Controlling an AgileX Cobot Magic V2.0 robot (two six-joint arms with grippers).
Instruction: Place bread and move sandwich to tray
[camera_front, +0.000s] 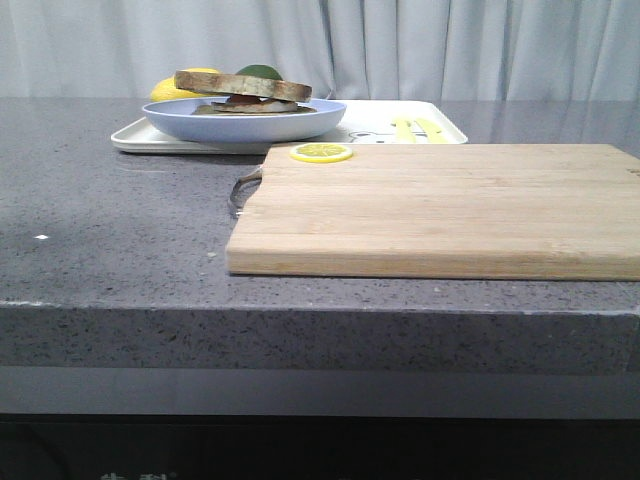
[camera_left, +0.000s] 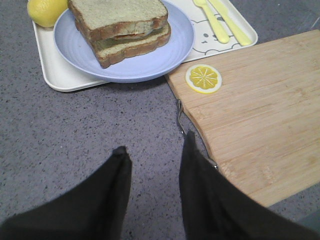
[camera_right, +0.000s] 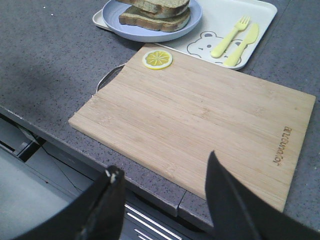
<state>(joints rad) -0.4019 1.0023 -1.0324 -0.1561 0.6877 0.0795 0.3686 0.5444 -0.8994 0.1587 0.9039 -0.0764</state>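
The sandwich (camera_front: 243, 92) lies on a round light-blue plate (camera_front: 180, 120), and the plate stands on the left part of the white tray (camera_front: 440, 132) at the back of the counter. Its top bread slice (camera_left: 117, 12) has a pale greenish-tan face and brown crust. Plate (camera_left: 75, 47) and tray (camera_left: 47, 75) also show in the left wrist view, sandwich (camera_right: 157, 11) and tray (camera_right: 260, 20) in the right wrist view. My left gripper (camera_left: 152, 150) is open and empty above bare counter in front of the tray. My right gripper (camera_right: 162, 167) is open and empty over the counter's front edge.
A pale wooden cutting board (camera_front: 440, 205) with a metal handle (camera_front: 243, 188) lies in front of the tray, a lemon slice (camera_front: 321, 152) at its back left corner. A yellow fork and knife (camera_right: 235, 37) lie on the tray. A lemon (camera_left: 45, 10) sits behind the plate.
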